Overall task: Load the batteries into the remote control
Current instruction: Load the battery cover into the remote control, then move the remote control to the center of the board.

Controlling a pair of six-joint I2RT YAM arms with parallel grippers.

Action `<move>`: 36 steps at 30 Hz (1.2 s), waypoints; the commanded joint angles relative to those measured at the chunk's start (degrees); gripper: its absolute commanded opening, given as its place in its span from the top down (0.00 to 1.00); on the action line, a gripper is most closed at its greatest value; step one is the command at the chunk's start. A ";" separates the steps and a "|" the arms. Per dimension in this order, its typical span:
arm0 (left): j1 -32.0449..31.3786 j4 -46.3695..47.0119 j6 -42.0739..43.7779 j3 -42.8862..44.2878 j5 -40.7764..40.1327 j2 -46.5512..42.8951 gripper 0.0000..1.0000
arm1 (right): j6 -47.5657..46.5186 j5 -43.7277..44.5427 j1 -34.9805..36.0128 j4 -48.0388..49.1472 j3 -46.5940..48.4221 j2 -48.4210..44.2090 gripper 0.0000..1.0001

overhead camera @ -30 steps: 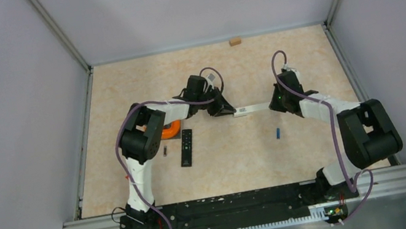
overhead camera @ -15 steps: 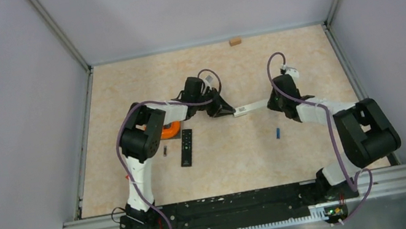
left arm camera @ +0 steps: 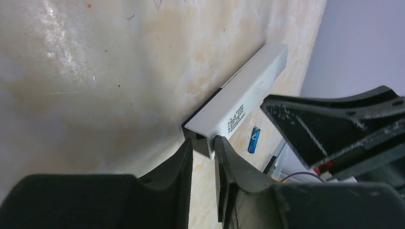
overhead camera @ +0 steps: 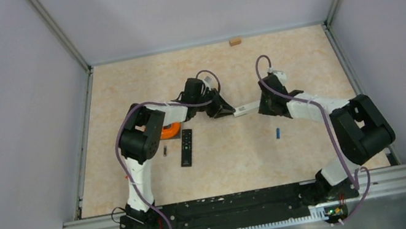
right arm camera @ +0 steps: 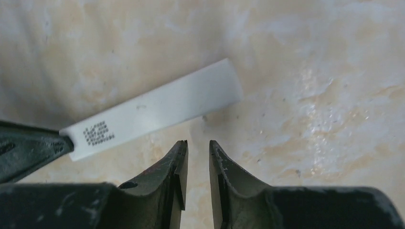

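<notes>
1. top external: both arms reach in toward the middle of the table (overhead camera: 123,97); the white remote (overhead camera: 247,108) lies there as a pale strip between the two grippers; the left gripper (overhead camera: 226,109) sits at its left end, the right gripper (overhead camera: 262,104) at its right end; a black remote (overhead camera: 186,148) lies nearer the bases, below the left arm's forearm; a dark battery (overhead camera: 164,151) lies just left of it; a blue battery (overhead camera: 278,133) lies apart on the right, below the right gripper; an orange object (overhead camera: 173,129) is partly hidden under the left arm; a small tan block (overhead camera: 234,41) sits at the far edge.
2. left wrist: the left fingers (left arm camera: 184,162) stand a narrow slit apart; the near end of the white remote sits right at their tips, one corner of it over the slit; cannot tell whether that corner is pinched or only touched; the blue battery shows beyond the remote, on the table.
3. right wrist: the right fingers (right arm camera: 176,162) stand with a slim gap, bare table seen through it, nothing between them; the white remote lies slanted just past the tips, printed label toward its left end, where a dark finger of the other gripper overlaps it.
</notes>
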 commanded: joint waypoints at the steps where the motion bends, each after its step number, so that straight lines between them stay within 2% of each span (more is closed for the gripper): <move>1: 1.16 -7.30 5.51 -1.19 -10.14 -1.51 0.69 | -2.00 -0.61 1.60 -12.23 7.31 -1.56 0.72; 4: 2.05 -9.24 6.90 0.11 -10.66 -4.19 0.55 | -4.49 2.44 1.25 -14.21 10.79 -2.87 0.63; 7: 2.77 -10.86 8.21 0.90 -11.72 -6.73 0.44 | -6.60 0.08 1.27 -14.59 12.34 -3.06 0.60; 10: 3.49 -12.10 9.60 0.59 -12.99 -10.04 0.35 | -8.01 -4.41 1.69 -12.46 10.74 -3.10 0.57; 15: 4.60 -16.18 13.00 -1.16 -16.11 -16.94 0.23 | -8.36 -6.63 4.65 -9.37 7.84 -2.44 0.51; 19: 4.90 -19.58 16.54 -5.43 -23.57 -23.90 0.02 | -6.67 -8.13 6.30 -6.76 7.22 -0.81 0.50; 23: 5.29 -19.21 17.65 -12.86 -32.69 -33.10 0.01 | -5.03 -7.55 6.61 -6.26 8.27 2.42 0.50; 28: 5.71 -24.88 19.27 -17.35 -43.74 -41.05 0.01 | -3.76 -6.58 6.66 -7.66 10.84 7.63 0.49; 33: 6.84 -28.88 22.19 -21.44 -46.85 -47.08 0.01 | -2.88 -3.66 6.57 -6.80 12.20 9.84 0.49; 36: 6.85 -31.38 22.75 -23.93 -48.61 -48.89 0.01 | -1.91 -1.25 6.44 -6.79 14.18 11.98 0.45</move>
